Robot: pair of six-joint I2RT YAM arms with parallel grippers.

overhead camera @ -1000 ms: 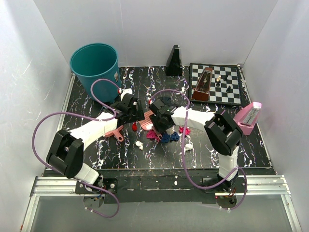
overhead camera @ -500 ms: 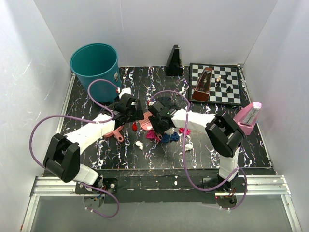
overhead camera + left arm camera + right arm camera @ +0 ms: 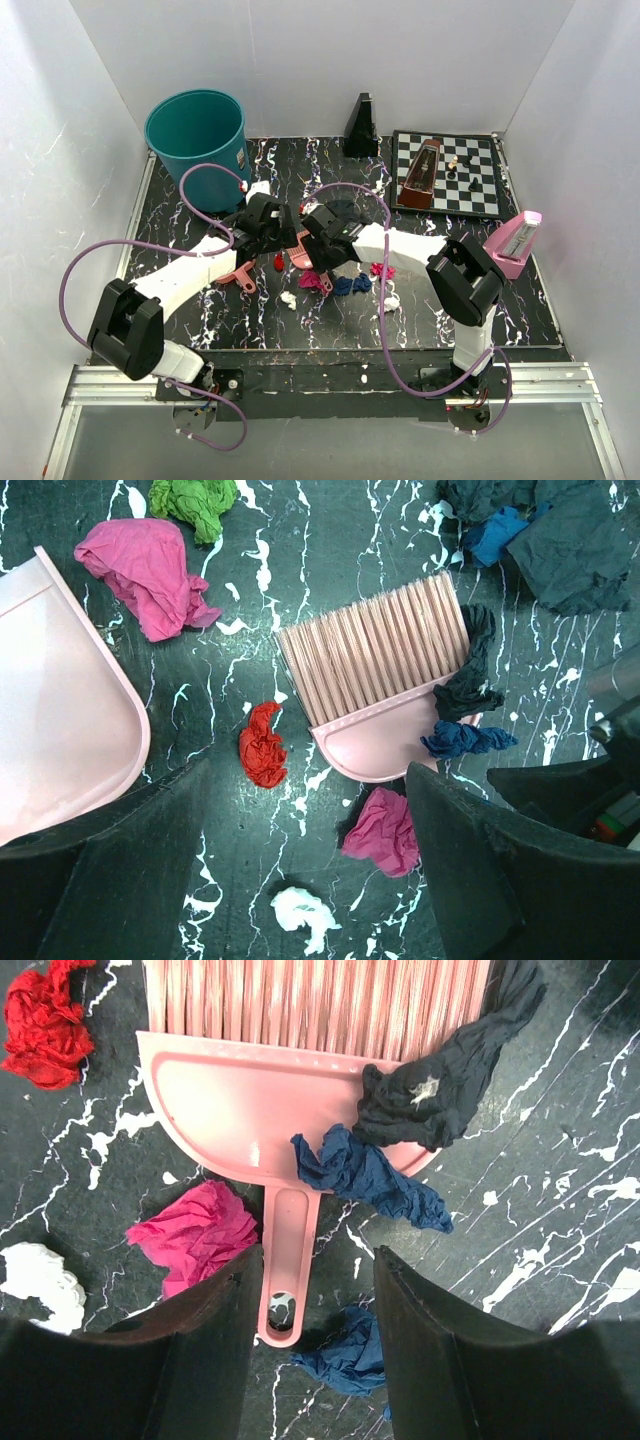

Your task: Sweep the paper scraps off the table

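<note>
A pink plastic brush with a short handle (image 3: 270, 1120) lies flat on the black bench streaked with white (image 3: 330, 540). The crumpled paper scraps are strewn on the bench all round it.

The right hand (image 3: 318, 1252) hangs over the brush's handle with its two dark fingers apart. One finger stands on each side of the handle, and they are not clamped on it; a gap shows on one side. A black paper wad (image 3: 460, 1060) and a dark blue wad (image 3: 365, 1175) lie against the back of the brush head, partly on it. Another dark blue wad (image 3: 340, 1355) sits just beside the handle's end. A magenta wad (image 3: 200, 1235) lies on the handle's other side, with a white wad (image 3: 35, 1280) further out past it. A red wad (image 3: 40, 1025) lies near the corner of the bristles.

The left hand (image 3: 308, 770) hovers above the brush, its fingers spread wide and holding nothing. A pale pink plastic dustpan (image 3: 55, 720) lies on the bench on the red wad's side of the brush, apart from it. Beyond the bristle tips lie a second magenta wad (image 3: 150, 565), a green wad (image 3: 195, 502) and a heap of dark blue scraps (image 3: 560, 540). A round teal plastic bucket (image 3: 196, 130) stands well apart from the brush, by the back wall.
</note>
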